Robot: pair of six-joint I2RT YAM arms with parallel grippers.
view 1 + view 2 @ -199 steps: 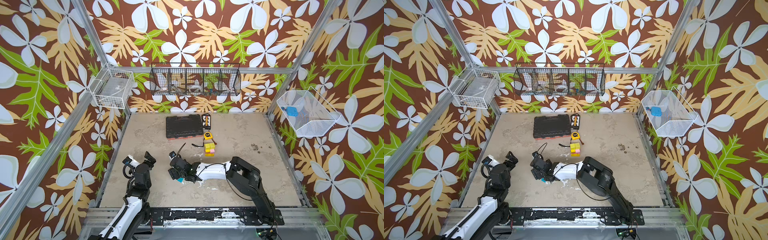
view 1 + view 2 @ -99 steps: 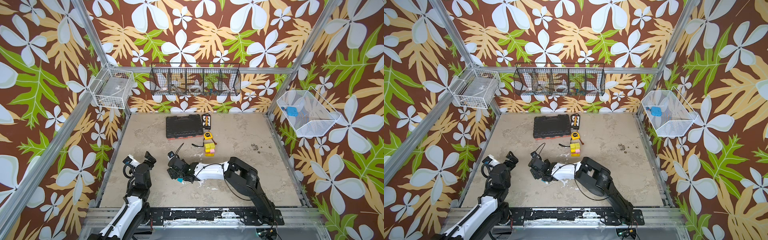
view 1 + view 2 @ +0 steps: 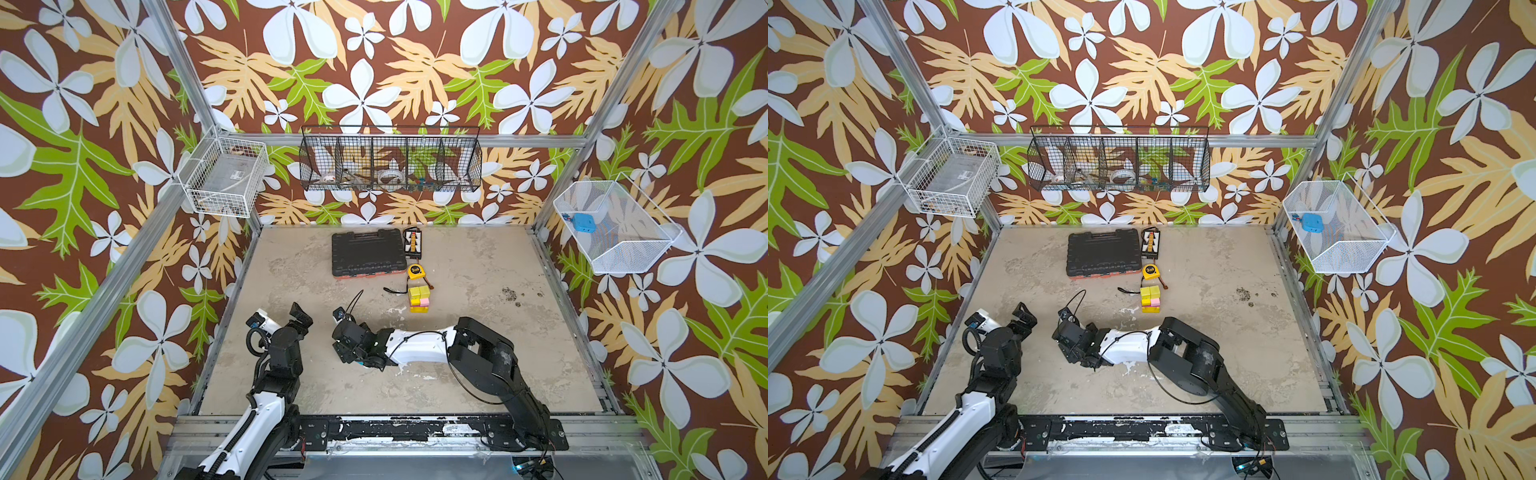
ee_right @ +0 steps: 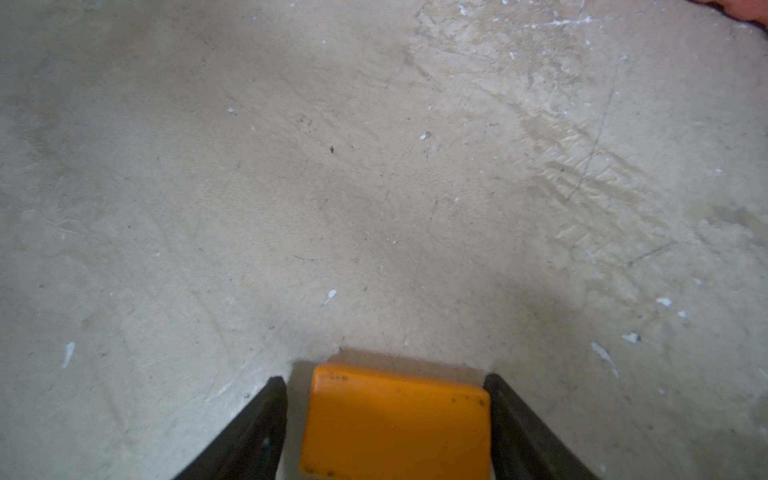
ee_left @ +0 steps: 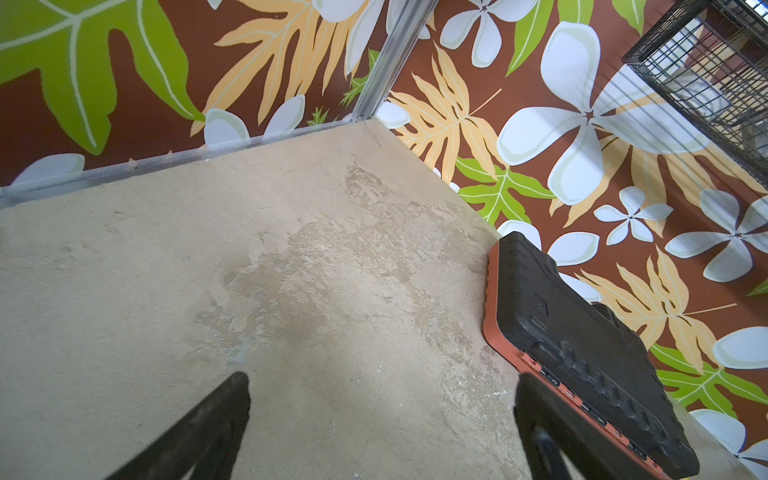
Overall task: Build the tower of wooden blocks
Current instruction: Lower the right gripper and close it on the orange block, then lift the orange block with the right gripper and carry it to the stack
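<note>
Tower [image 3: 418, 298] of yellow and pink blocks, mid-table. Nearer, the right gripper [image 4: 385, 378] stands apart astride an orange block [image 4: 395, 428]; the left gripper [image 5: 382, 376] is spread wide, empty.

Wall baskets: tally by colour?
White baskets: 2
Black basket: 1
Total: 3
</note>
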